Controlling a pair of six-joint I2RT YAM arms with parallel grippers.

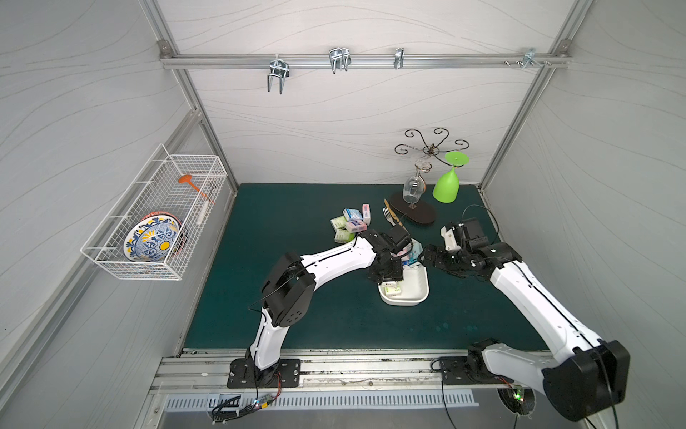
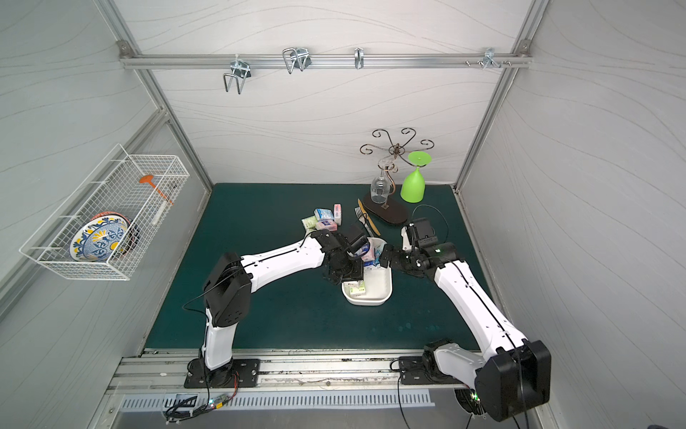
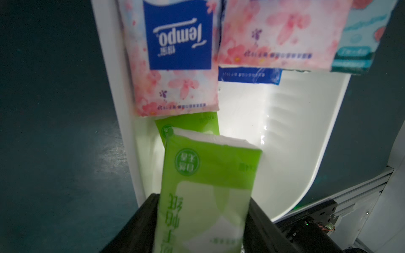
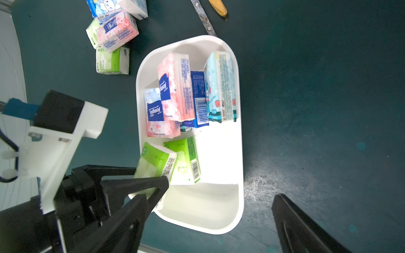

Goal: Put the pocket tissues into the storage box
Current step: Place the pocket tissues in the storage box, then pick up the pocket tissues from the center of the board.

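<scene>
Fingers of my left gripper stand on either side of a soft light green tissue pack, lying against its two long sides. The lower half of the pack is blurred, so I cannot tell whether they pinch it or merely flank it. The pack is tilted over the shallow white plastic storage box, at the end nearest the arm bases. Its lower edge is close to the box wall on the left arm's side.

Just beside it, inside the box, a second light green pack lies against the floor. The far half of the box is crowded. Two pink flowered packs with blue Tempo panels overlap along the same wall. A dark blue pack is wedged next to them. A teal pack with shell drawings stands on edge against the opposite wall.

Outside the box, beyond its far left corner, a small heap of loose packs rests on the dark green mat.

My right gripper hangs just off the box's far right corner, spread wide and holding nothing.
</scene>
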